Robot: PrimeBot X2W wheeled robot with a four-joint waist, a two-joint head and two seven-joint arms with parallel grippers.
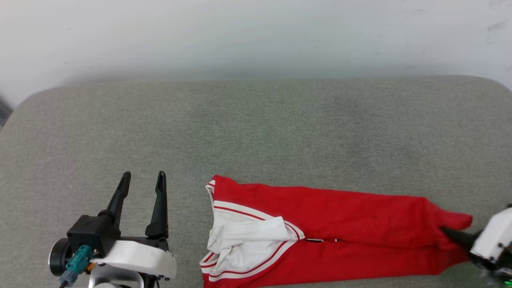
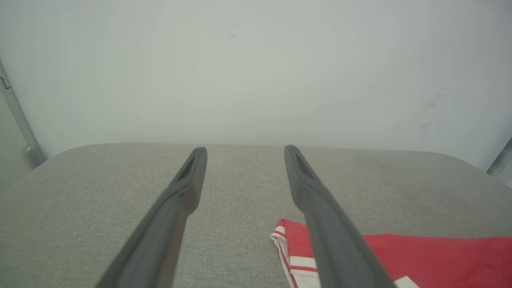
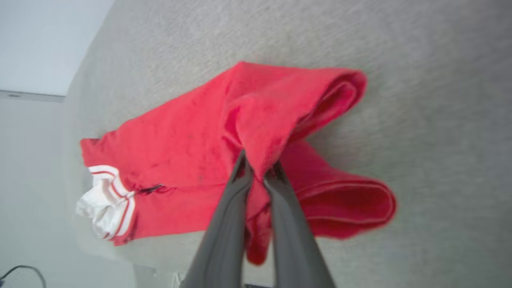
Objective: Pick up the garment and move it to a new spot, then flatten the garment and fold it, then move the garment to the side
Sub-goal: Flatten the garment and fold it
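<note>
The garment, red with white striped-trim sleeves, lies folded into a long band along the near edge of the grey cushioned surface; its white sleeves bunch at the left end. My right gripper is shut on the red hem at the band's right end, and in the right wrist view its two fingers pinch a fold of the garment at the gripper's tips, lifting the cloth slightly. My left gripper stands open to the left of the garment, apart from it. In the left wrist view the left gripper shows open, the garment's corner beside its right finger.
The grey padded surface stretches wide behind and to the left of the garment. A pale wall rises behind its far edge. The surface's rounded corners fall away at far left and far right.
</note>
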